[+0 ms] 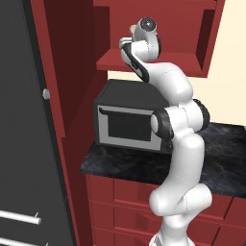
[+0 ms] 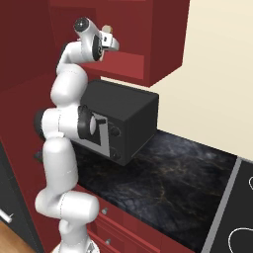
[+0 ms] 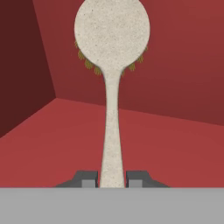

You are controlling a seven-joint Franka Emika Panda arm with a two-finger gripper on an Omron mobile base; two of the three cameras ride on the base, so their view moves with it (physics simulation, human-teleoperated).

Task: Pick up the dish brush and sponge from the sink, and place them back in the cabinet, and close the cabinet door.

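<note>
My gripper (image 3: 112, 180) is shut on the handle of the dish brush (image 3: 112, 30), whose round cream-white head points toward the cabinet's back wall. The brush hangs a little above the red inner shelf (image 3: 52, 144). From the base cameras, the arm reaches up into the open cabinet (image 1: 120, 60) (image 2: 129, 63), with the gripper (image 1: 127, 42) (image 2: 109, 39) just over the shelf and a cream tip of the brush (image 2: 106, 30) showing past the hand. The cabinet door (image 1: 50, 72) stands swung open at the left, with a small grey knob. The sponge and the sink are out of view.
A black microwave (image 1: 127, 120) (image 2: 126, 111) sits under the cabinet on the dark stone counter (image 1: 129, 166) (image 2: 173, 183). Red drawers (image 1: 120, 197) are below it. A dark grey refrigerator (image 1: 19, 144) stands at the left and a cooktop (image 2: 242, 212) at the right.
</note>
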